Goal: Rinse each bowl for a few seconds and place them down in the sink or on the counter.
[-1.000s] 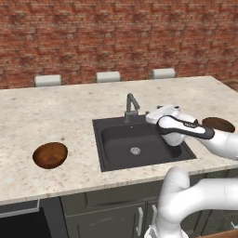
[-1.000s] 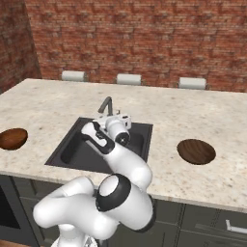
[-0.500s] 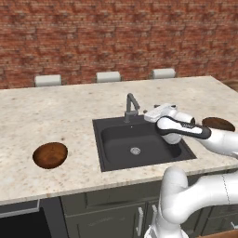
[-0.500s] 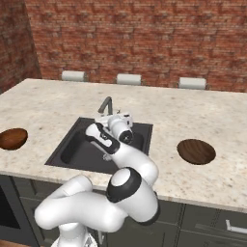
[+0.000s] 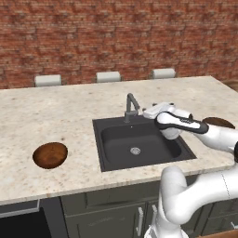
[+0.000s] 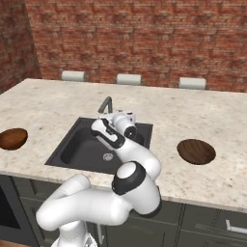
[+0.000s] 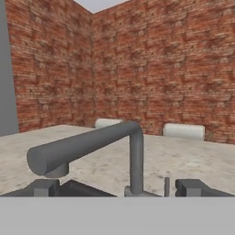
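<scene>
- Left bowl [image 5: 50,155] on the counter [image 5: 46,116], well left of the sink [image 5: 139,142]; not yet picked up, dry by the look of it.
- Sink basin bare but for the drain [image 5: 135,150]; no water seen running.
- Faucet [image 5: 131,104] at the back rim, spout [image 7: 82,147] swung across the hand view, very close to the camera.
- Gripper [image 5: 149,113] level with the faucet, just right of it, above the sink's back edge; jaws spread wide, nothing between them.
- Right bowl [image 6: 196,151] on the counter right of the sink, apart from the arm.
- Step judged: reaching for the faucet to start the water, before any bowl is fetched.
- Next likely needs: contact with the spout or handle, a nudge to turn it on, then over to a bowl.
- Against a second ago: hand drawn slightly nearer the faucet; bowls unmoved, jaws equally wide.
</scene>
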Available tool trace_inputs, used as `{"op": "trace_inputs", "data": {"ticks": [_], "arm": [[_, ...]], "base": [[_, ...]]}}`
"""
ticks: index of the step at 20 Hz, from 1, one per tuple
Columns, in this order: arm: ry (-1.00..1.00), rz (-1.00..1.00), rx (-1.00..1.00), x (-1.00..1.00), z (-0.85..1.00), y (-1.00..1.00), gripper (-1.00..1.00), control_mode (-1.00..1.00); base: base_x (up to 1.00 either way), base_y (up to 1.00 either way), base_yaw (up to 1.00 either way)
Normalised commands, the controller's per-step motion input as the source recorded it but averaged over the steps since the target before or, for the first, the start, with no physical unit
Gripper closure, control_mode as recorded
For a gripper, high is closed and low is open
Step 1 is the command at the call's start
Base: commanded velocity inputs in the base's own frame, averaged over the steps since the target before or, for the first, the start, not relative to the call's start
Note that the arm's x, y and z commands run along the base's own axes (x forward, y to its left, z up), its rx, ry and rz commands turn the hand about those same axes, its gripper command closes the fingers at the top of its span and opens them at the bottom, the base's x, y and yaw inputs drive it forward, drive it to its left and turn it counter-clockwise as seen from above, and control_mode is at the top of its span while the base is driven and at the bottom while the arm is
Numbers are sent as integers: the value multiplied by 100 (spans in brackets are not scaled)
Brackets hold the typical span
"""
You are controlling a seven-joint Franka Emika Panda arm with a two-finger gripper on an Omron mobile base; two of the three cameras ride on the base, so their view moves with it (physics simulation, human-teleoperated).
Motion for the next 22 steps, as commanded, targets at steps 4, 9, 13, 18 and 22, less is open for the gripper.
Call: {"op": "trace_inputs", "data": {"ticks": [4, 9, 13, 18, 22], "arm": [[2, 0, 0, 22, -4, 0, -100, -100], [1, 0, 0, 15, -7, 0, -100, -100], [0, 0, 0, 5, -8, -1, -100, -100], [0, 0, 0, 6, -11, -2, -100, -100], [0, 0, 0, 14, -11, -1, -100, -100]], "base": [[0, 0, 0], [0, 0, 0], [0, 0, 0], [0, 0, 0], [0, 0, 0]]}}
